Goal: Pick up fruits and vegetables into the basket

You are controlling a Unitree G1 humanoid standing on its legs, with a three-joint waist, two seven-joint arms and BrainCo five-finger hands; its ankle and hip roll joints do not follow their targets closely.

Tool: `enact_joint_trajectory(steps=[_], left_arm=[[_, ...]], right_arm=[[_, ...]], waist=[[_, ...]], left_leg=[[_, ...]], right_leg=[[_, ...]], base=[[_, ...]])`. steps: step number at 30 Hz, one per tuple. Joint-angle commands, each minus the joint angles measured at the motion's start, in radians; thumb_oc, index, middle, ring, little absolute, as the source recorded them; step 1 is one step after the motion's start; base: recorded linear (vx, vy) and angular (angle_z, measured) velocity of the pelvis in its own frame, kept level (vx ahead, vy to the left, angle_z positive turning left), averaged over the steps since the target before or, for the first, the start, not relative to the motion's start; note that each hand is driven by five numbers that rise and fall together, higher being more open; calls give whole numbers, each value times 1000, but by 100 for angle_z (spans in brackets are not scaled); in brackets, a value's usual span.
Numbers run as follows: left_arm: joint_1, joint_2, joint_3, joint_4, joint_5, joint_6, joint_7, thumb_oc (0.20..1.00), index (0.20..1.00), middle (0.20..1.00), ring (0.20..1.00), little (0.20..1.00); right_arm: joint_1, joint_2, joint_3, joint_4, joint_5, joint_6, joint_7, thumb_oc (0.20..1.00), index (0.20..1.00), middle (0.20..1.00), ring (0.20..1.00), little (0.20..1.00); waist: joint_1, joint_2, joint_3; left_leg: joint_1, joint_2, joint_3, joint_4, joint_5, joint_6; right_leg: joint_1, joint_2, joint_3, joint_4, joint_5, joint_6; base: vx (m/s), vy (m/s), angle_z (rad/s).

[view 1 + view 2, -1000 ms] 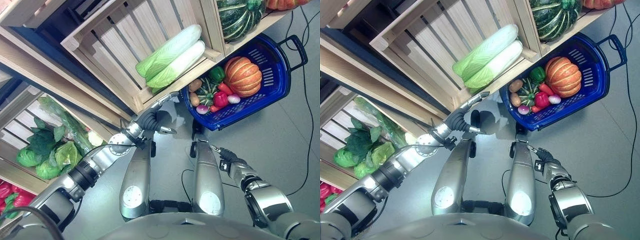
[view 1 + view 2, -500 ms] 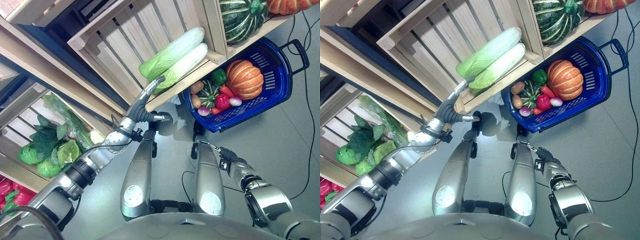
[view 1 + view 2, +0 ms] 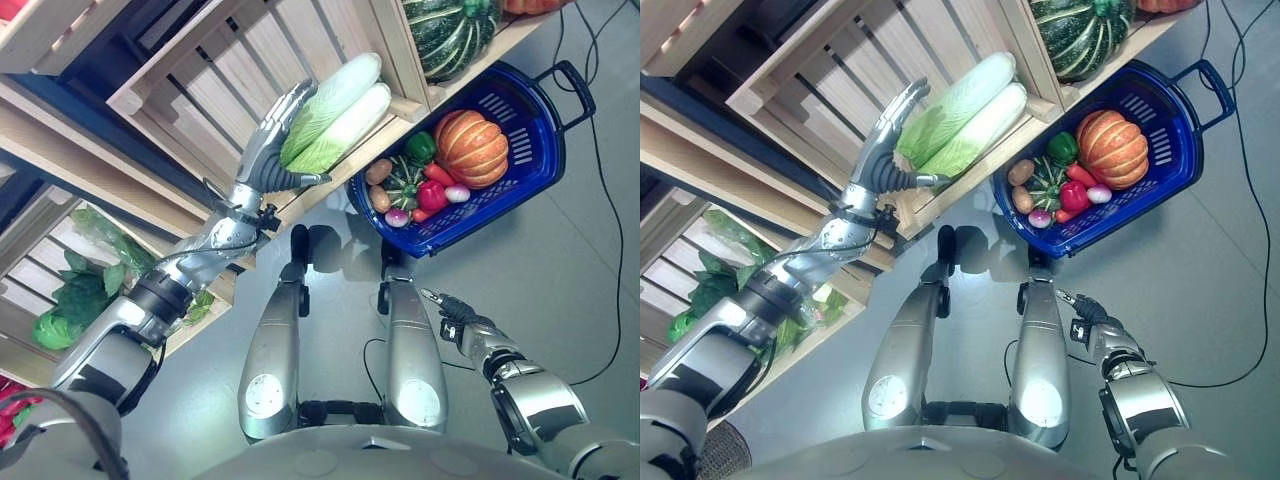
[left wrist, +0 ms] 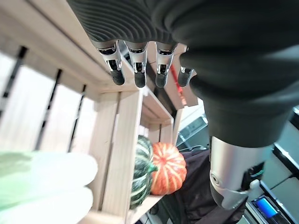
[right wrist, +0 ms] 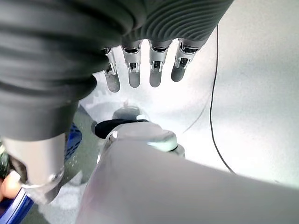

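Observation:
Two pale green napa cabbages [image 3: 338,108] lie side by side in a slatted wooden crate [image 3: 200,75] on the shelf. My left hand [image 3: 266,152] is raised into that crate at their leafy ends. It is open, with straight fingers [image 4: 135,70] alongside the upper cabbage and the thumb below the lower one. I cannot tell whether it touches them. The blue basket [image 3: 545,160] stands on the floor to the right, holding an orange pumpkin [image 3: 470,147], a green pepper [image 3: 420,146], a red pepper [image 3: 432,195] and a potato [image 3: 379,171]. My right hand [image 3: 450,305] hangs low and open.
A dark green striped squash [image 3: 445,35] and an orange pumpkin [image 4: 168,168] sit on the shelf right of the crate. Leafy greens [image 3: 70,300] fill a lower crate at the left. The crate's front board [image 3: 300,195] runs just under my left hand.
My left hand has risen from below the crate's front edge up into the crate, beside the cabbages. The right hand has stayed where it was. The view has shifted slightly.

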State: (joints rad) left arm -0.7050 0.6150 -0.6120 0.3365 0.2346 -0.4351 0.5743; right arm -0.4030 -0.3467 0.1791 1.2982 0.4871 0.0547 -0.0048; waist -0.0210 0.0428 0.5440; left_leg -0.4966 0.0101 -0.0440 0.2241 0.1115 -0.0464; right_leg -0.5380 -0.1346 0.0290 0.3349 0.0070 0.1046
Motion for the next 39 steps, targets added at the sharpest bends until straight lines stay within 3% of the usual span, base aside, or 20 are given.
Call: enact_joint_trajectory(steps=[1,12,13,21,32,39], left_arm=[[-64,24,83,30,52,0,77,1000,1000,1000,1000,1000],[-226,-1,32,322,50,74,118,1000,1000,1000,1000,1000],[-270,-26,32,441,31,97,81,1000,1000,1000,1000,1000],[-341,-61,33,652,-62,179,-15,1000,1000,1000,1000,1000],[-360,-93,73,840,-142,271,-103,1000,1000,1000,1000,1000],[-354,-107,88,916,-154,292,-144,1000,1000,1000,1000,1000]], right_arm=[[51,-28,41,-9,-26,19,7,1000,1000,1000,1000,1000],[25,-31,81,-19,-41,37,12,1000,1000,1000,1000,1000],[15,-31,93,-19,-46,40,14,1000,1000,1000,1000,1000],[-8,-23,128,-22,-42,46,4,1000,1000,1000,1000,1000],[-29,-12,154,-15,-30,43,-3,1000,1000,1000,1000,1000],[-38,-4,160,-14,-32,45,-6,1000,1000,1000,1000,1000]], waist=[[-18,-21,-24],[-64,-42,-24],[-80,-48,-24],[-108,-59,-24],[-123,-72,-24],[-128,-75,-24]], left_leg=[[-60,7,10,133,-112,38],[-90,26,35,151,-112,32],[-99,30,40,157,-113,30],[-115,38,51,165,-114,24],[-135,43,53,170,-113,19],[-144,45,55,180,-114,17]], right_leg=[[-4,48,-11,38,-5,-83],[-48,57,15,59,-3,-80],[-61,59,20,65,-2,-78],[-83,59,24,69,-2,-77],[-109,61,24,75,-4,-77],[-118,61,23,83,-5,-76]], base=[[29,23,-11],[11,19,-7],[6,33,-6],[0,16,-3],[-1,1,0],[0,0,0]])
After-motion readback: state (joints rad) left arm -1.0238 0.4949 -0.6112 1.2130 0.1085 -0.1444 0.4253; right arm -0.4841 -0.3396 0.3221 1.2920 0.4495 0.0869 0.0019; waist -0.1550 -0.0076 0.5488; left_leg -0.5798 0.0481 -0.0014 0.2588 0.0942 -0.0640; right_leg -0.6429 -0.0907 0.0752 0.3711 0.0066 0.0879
